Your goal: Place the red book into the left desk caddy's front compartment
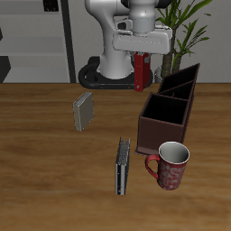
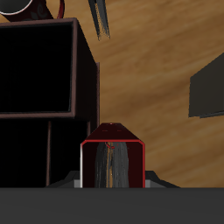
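Observation:
My gripper (image 1: 142, 60) is shut on the red book (image 1: 142, 72) and holds it upright in the air, behind and beside the left desk caddy (image 1: 161, 135), well above the table. The caddy is a dark reddish-brown box with black-lined open compartments and taller slanted dividers at its back. In the wrist view the red book (image 2: 112, 162) hangs between the fingers of my gripper (image 2: 112, 178), pale page edges showing, and the caddy (image 2: 88, 79) lies beside it below, its black compartments open. The book is off to the side of the caddy, not over a compartment.
A red patterned mug (image 1: 170, 166) stands at the caddy's front, near the table's front edge. A dark book with a blue-grey spine (image 1: 123, 165) stands beside the mug. A grey book (image 1: 83, 111) stands farther back. The wrist view shows the grey book (image 2: 208, 92) and the dark book (image 2: 101, 17).

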Controlling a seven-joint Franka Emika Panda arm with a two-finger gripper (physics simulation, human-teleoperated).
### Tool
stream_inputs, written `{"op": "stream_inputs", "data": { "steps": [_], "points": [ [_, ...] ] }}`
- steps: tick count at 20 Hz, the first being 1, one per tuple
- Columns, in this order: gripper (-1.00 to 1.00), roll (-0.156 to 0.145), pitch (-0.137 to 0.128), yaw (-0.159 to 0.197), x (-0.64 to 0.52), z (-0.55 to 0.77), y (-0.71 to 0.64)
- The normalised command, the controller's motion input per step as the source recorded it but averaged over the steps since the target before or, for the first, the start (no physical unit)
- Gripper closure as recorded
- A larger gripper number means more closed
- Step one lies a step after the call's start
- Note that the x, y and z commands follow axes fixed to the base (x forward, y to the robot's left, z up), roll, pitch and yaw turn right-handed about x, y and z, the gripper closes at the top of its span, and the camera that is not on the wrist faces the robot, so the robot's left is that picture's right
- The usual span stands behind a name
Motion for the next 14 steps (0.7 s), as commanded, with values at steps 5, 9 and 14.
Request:
{"op": "stream_inputs", "data": {
  "steps": [5, 9, 14],
  "points": [
    [1.0, -0.012, 0.01, -0.011, 0.03, -0.11, 0.14],
    [1.0, 0.05, 0.057, -0.039, 0.03, -0.13, 0.23],
    [1.0, 0.036, 0.017, -0.016, 0.03, -0.01, 0.23]
  ]
}}
